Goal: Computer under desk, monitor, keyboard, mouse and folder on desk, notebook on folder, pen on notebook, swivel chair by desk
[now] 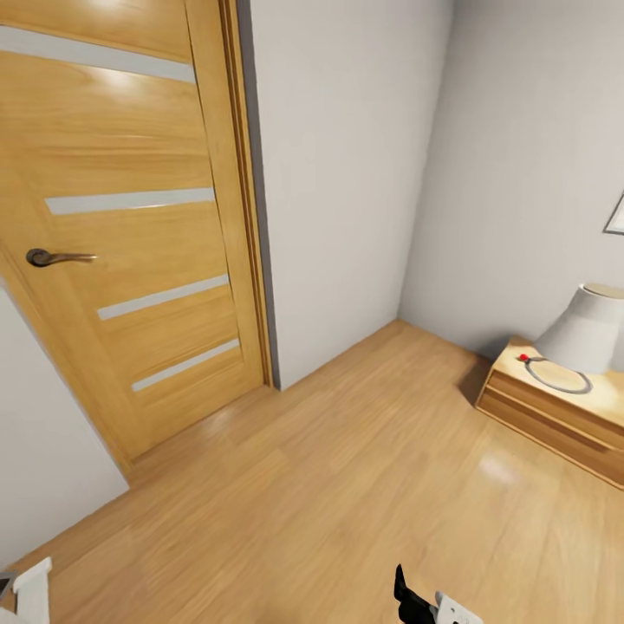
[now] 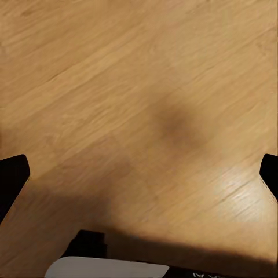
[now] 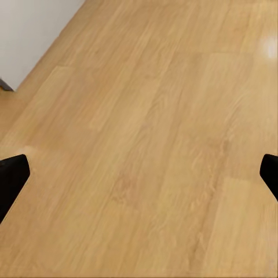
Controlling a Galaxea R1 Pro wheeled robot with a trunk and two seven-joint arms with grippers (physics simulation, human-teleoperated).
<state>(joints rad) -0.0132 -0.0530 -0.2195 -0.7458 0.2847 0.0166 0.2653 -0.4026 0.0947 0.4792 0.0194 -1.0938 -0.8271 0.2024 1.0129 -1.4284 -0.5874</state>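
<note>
So the robot's basically parked in a room corner right now, and the biggest thing going is the wood floor (image 1: 347,485), light honey-coloured planks running across the whole lower half of the head view. Next up are the plain white walls (image 1: 347,173) meeting in a corner a bit right of centre. On the left there's a closed wooden door (image 1: 130,243) with four pale horizontal strips set into it and a dark lever handle (image 1: 52,256) on its left side. Over on the right, against the wall, sits a low light-wood cabinet (image 1: 555,416), and on top of it a lamp with a white shade (image 1: 585,334), a grey ring-shaped cord (image 1: 555,377) looped just beside the lamp, and a tiny red thing (image 1: 523,356) at the end of that loop, too small to tell what it is. As for the desk, monitor, keyboard, chair and the rest of the task stuff, these views just face floor, walls and door. The left gripper (image 2: 139,174) hangs over bare floor with its black fingertips (image 2: 11,179) way out at the frame edges, so it's spread wide and holding nothing. Same deal for the right gripper (image 3: 139,176), fingertips (image 3: 11,179) far apart above the planks, near the base of a white wall.
</note>
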